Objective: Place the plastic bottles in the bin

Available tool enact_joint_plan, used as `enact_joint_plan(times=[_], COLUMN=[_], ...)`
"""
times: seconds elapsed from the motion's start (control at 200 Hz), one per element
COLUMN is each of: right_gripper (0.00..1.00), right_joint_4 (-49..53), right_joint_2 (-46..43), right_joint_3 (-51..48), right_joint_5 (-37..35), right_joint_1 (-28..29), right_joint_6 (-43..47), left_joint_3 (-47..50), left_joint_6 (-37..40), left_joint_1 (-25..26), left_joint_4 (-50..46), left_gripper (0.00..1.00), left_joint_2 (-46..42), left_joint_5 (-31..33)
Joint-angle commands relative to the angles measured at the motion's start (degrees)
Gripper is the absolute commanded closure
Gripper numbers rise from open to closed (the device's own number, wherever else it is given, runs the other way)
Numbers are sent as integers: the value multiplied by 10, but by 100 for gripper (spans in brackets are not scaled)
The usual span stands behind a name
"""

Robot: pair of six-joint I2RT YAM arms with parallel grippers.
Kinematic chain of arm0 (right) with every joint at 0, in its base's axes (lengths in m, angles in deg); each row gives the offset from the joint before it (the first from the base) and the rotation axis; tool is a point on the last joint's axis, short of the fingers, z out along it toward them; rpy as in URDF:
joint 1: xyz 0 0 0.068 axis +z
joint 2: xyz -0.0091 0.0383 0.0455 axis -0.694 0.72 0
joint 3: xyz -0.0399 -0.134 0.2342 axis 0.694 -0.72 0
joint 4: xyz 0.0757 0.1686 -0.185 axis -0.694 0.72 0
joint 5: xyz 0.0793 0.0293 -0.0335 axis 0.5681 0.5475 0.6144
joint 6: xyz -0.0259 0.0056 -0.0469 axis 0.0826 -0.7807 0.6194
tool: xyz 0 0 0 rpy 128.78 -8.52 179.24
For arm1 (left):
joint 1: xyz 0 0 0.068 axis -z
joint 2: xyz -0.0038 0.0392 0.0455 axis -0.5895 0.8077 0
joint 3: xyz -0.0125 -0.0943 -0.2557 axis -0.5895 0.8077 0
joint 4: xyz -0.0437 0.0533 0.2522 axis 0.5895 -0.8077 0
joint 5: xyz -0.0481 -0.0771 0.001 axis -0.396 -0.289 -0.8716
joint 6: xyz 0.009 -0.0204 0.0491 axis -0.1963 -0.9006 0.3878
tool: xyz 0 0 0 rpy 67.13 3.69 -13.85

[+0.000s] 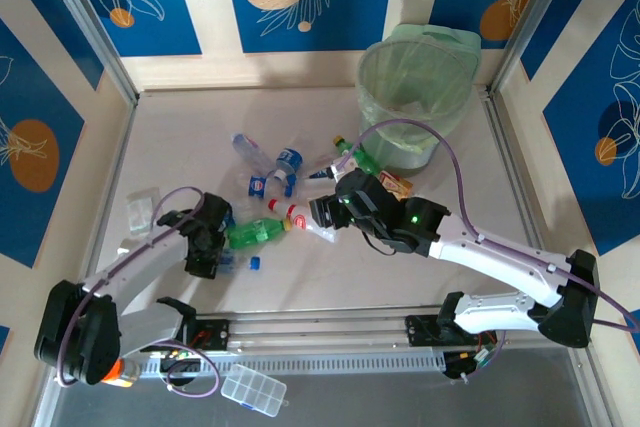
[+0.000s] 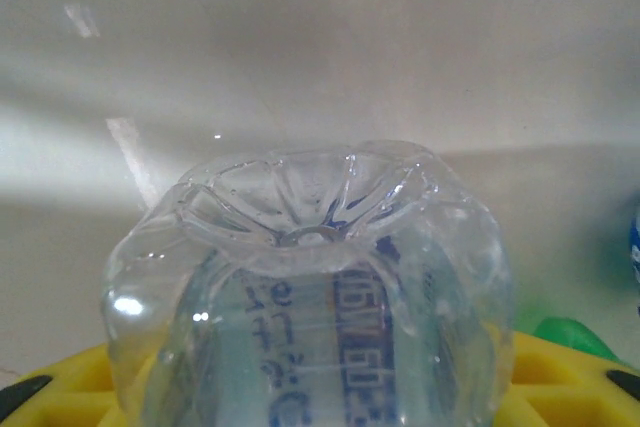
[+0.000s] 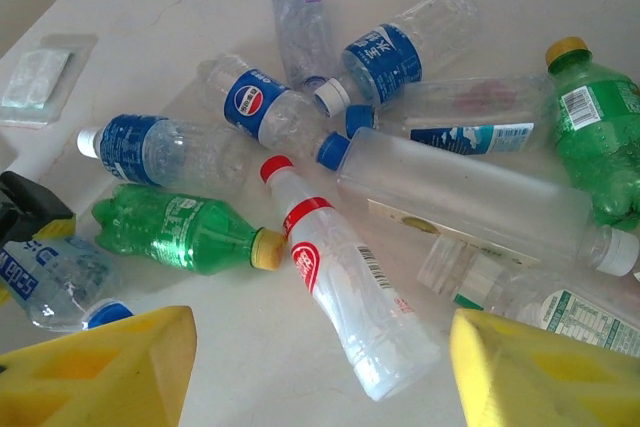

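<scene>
Between left fingers (image 2: 560, 377), a clear bottle (image 2: 310, 277) sits pinched.

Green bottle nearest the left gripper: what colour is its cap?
Yellow: the green bottle has a yellow cap, clearest in the right wrist view.

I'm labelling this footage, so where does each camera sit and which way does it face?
Top external: above and behind the arms, looking down on the table, bin and both arms.
Left wrist: on the left arm, looking along its yellow fingers at the base of a clear bottle.
Right wrist: on the right arm, looking down past its yellow fingers at the bottles.
Shared: top and right wrist both show the green bottle nearest the left arm.
</scene>
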Motion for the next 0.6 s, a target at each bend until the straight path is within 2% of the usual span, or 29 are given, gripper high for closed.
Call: enact_joint_plan(times=[0.0, 0.16, 0.325, 0.515, 0.595], right_gripper=[31, 30, 31, 32, 32], right_joint_4=[-6, -7, -9, -9, -14], right_joint_2=[-2, -3, -13, -38, -49], right_joint_3=[28, 40, 52, 55, 51], right_joint_5=[2, -7, 85, 153, 199], right_joint_1=[3, 6, -1, -33, -61], right_joint_6=[3, 13, 58, 58, 49], left_joint_3=[-15, -48, -83, -165, -184], left_joint_6=[29, 61, 104, 258, 322], left_joint_1=[-8, -7, -8, -7, -7], left_joint_4=[-61, -108, -127, -92, -54], left_gripper=[50, 51, 55, 56, 55], left_joint_2=[-44, -86, -107, -117, -119], left_joint_5=[19, 26, 14, 52, 38])
